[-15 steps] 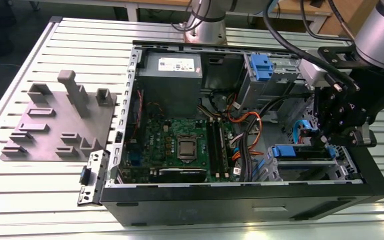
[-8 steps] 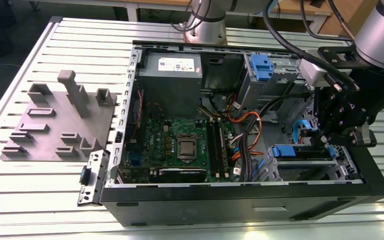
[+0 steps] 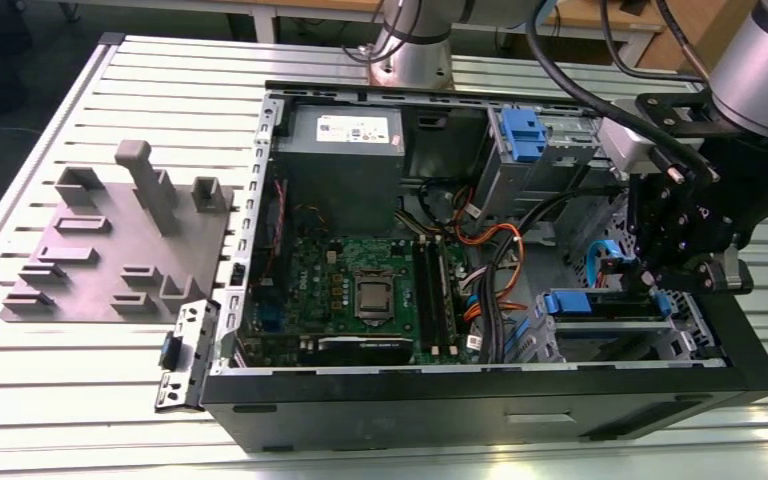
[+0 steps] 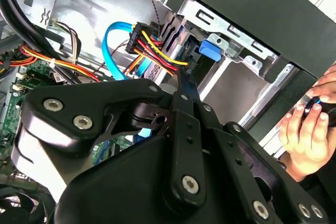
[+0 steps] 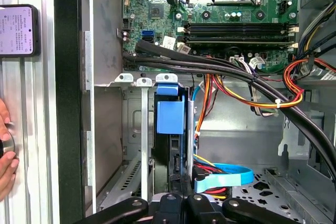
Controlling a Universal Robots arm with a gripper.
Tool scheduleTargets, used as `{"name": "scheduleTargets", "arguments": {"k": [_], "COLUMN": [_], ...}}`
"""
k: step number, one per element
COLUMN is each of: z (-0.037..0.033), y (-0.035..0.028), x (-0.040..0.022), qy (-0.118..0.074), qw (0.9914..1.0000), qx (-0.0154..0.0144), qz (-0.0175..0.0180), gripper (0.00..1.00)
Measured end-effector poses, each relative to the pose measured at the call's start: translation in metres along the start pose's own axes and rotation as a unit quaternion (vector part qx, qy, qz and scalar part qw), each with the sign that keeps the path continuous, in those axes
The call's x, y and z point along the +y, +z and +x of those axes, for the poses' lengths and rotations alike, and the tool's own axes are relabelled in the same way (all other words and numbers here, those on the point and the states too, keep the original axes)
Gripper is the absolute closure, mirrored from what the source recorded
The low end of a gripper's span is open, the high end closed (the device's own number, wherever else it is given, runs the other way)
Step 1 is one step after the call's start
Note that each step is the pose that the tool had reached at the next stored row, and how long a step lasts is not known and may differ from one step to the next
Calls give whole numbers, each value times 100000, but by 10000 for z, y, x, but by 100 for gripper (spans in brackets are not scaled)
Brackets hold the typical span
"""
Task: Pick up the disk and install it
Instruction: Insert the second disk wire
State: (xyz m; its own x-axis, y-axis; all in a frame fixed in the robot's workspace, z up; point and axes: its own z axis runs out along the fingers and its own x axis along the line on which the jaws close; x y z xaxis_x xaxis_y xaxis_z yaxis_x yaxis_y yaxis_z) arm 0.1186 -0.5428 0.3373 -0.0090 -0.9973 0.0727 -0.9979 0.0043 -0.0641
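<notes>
The disk point(image 5: 170, 116) stands edge-on in the lower drive bay of the open computer case point(image 3: 491, 385), its blue carrier frame facing outward in the first wrist view. From the exterior view its blue edge point(image 3: 584, 303) lies in the cage at the case's front right corner. My black gripper point(image 3: 654, 272) hangs over that cage. Its fingers point(image 5: 181, 192) are shut at the disk's near end, just beside the red, yellow and blue cables point(image 5: 220, 174). In the second wrist view the gripper point(image 4: 169, 85) points at the bay with the cable plug point(image 4: 152, 38) right behind it.
Thick black cables point(image 5: 210, 66) cross above the bay. The motherboard point(image 3: 357, 285) and grey power supply point(image 3: 344, 135) fill the case's middle and back. A second blue-fronted cage point(image 3: 524, 135) stands at the back right. A person's hand point(image 4: 310, 124) rests outside the case wall. A grey fixture plate point(image 3: 117, 250) lies on the exterior view's left.
</notes>
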Motion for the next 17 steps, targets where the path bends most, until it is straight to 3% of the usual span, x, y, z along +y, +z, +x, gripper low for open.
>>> {"name": "scheduleTargets", "arguments": {"k": [8, 17], "z": [7, 18], "y": [-87, -240], "x": [-6, -15], "qy": [3, 1], "qw": [100000, 100000], "qx": [2, -1], "qz": [0, -3], "gripper": [89, 89]}}
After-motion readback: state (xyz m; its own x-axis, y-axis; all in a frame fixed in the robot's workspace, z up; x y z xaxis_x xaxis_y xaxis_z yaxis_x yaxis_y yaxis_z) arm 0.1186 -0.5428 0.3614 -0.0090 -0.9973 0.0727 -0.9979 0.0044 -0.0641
